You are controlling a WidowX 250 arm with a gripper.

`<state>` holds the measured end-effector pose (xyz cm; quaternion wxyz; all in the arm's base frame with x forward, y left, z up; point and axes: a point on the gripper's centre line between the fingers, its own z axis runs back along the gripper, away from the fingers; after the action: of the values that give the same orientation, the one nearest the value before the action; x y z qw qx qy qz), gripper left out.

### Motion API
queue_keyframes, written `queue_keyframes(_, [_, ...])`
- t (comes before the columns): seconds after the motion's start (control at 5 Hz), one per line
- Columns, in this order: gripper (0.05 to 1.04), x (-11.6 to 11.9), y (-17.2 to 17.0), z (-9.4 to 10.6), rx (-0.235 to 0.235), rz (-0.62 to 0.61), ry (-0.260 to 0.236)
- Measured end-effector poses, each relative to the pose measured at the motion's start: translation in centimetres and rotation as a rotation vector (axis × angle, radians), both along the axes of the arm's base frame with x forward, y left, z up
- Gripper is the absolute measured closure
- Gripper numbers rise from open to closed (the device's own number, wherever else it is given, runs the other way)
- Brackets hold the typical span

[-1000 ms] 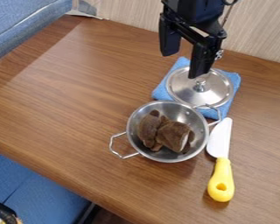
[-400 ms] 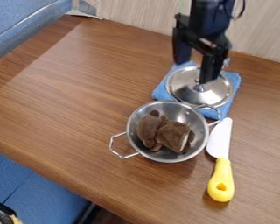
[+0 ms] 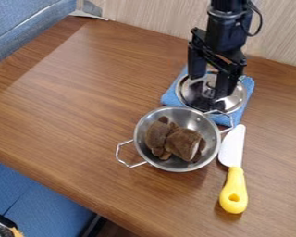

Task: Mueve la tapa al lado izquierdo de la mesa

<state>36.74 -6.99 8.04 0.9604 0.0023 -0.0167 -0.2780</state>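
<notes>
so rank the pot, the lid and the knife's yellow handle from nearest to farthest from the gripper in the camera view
1. lid: right by the gripper, on the blue cloth
2. pot: next, just below the lid in view
3. yellow handle: farthest, toward the view's lower right

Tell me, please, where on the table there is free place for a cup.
Widest: the table between the pot and the upper-left cushion. Smaller: beyond the knife, away from the pot. Crowded: the cloth, with the lid on it and the gripper there.
</notes>
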Motion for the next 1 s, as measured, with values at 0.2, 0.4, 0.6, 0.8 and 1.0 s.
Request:
queue_keyframes(0.2, [0.409,0.11,0.1,-0.19,0.011,0.005,-0.002])
queue_keyframes(0.4, [0.709,-0.06,-0.46,-0.23,0.014,-0.013,0.0])
queue_keyframes(0.6, [0.799,-0.07,-0.51,-0.22,0.018,-0.01,-0.001])
queue_keyframes(0.8, [0.799,-0.08,-0.59,-0.22,0.024,-0.014,-0.002])
queue_keyframes(1.0, [0.799,-0.18,-0.58,-0.15,0.028,-0.004,0.005])
